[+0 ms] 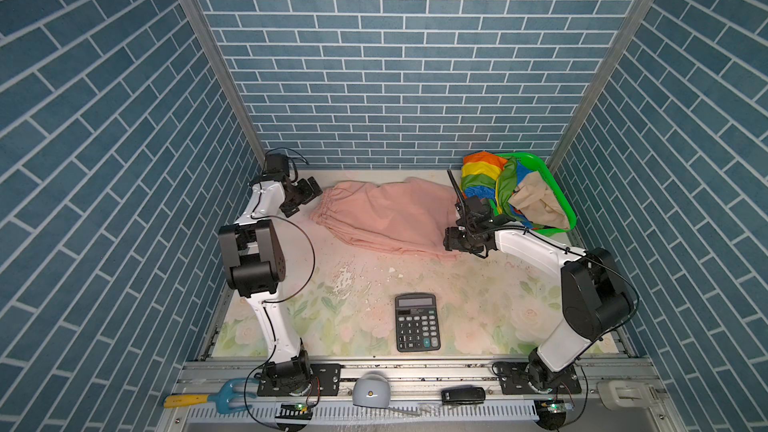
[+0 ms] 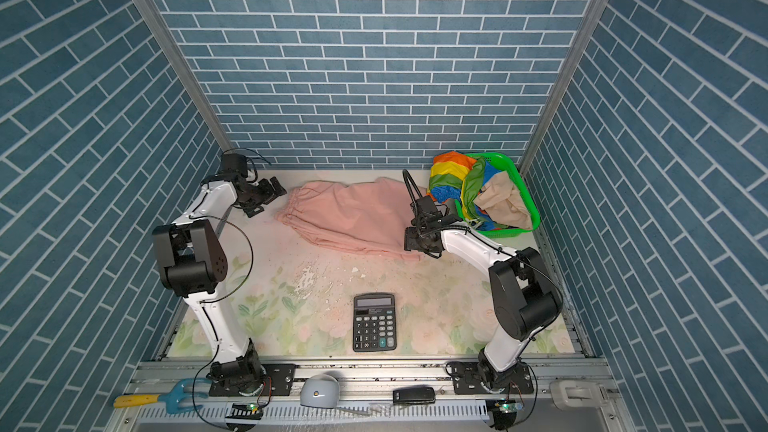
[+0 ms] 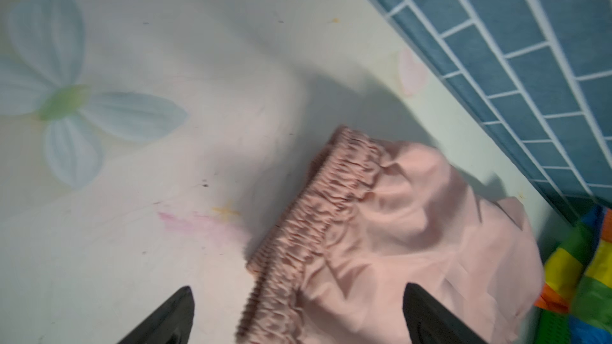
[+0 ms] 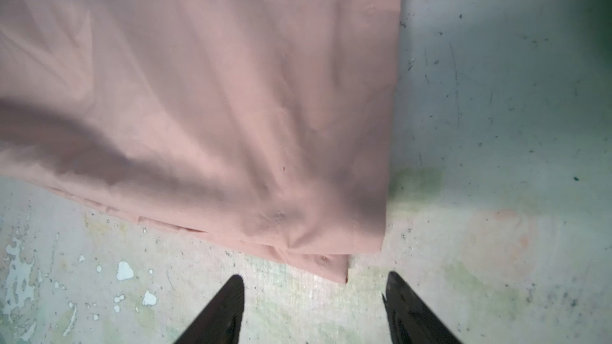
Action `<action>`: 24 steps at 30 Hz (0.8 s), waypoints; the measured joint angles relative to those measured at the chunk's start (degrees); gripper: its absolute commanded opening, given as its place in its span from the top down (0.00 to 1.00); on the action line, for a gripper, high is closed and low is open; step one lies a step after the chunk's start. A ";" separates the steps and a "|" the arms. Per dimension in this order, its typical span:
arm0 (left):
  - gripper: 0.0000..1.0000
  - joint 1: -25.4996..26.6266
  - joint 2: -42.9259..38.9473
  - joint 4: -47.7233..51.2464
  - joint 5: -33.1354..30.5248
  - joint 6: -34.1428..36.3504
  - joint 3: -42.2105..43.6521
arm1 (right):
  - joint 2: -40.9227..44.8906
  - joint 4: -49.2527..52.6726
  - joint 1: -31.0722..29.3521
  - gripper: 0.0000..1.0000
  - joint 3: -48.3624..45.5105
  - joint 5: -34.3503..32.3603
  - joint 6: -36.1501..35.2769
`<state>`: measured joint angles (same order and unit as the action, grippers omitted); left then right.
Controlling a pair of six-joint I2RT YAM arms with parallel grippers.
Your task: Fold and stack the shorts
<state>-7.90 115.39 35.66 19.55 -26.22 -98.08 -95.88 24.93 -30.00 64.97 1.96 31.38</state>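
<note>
The pale pink shorts point(image 1: 382, 218) point(image 2: 353, 218) lie flat at the back of the table, gathered waist to the left. My left gripper point(image 1: 305, 199) point(image 2: 268, 199) stands open just left of that waist. In the left wrist view the gathered band of the pink shorts point(image 3: 414, 210) lies loose between the spread fingers of the left gripper point(image 3: 298, 287). My right gripper point(image 1: 451, 241) point(image 2: 411, 241) point(image 4: 314, 276) is open at the front right hem corner of the pink shorts point(image 4: 215, 94), holding nothing. The rainbow-striped shorts point(image 1: 484, 180) point(image 2: 451, 178) and beige shorts point(image 1: 536, 201) point(image 2: 505, 201) sit bunched in the basket.
A green mesh basket point(image 1: 567, 205) point(image 2: 532, 205) stands in the back right corner against the wall. A black calculator point(image 1: 417, 322) point(image 2: 374, 322) lies front centre. On the front rail lie a blue hand fork point(image 1: 208, 398), a grey dome point(image 1: 371, 390) and a black device point(image 1: 462, 394).
</note>
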 measured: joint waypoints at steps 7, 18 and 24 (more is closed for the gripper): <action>0.00 12.26 1.18 -2.08 6.32 -0.15 -4.17 | -0.42 -5.22 4.59 0.31 -5.16 4.28 3.85; 0.00 9.44 8.22 1.51 2.67 1.11 -1.99 | -4.24 -14.67 2.43 0.35 -8.66 9.51 8.90; 0.00 6.91 8.68 1.86 2.10 1.01 3.06 | -4.85 -17.14 2.19 0.48 -9.64 9.31 8.98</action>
<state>-0.99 124.07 37.52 21.65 -25.21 -95.02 -100.73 7.79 -27.81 55.33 11.27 40.36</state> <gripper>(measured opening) 0.995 0.564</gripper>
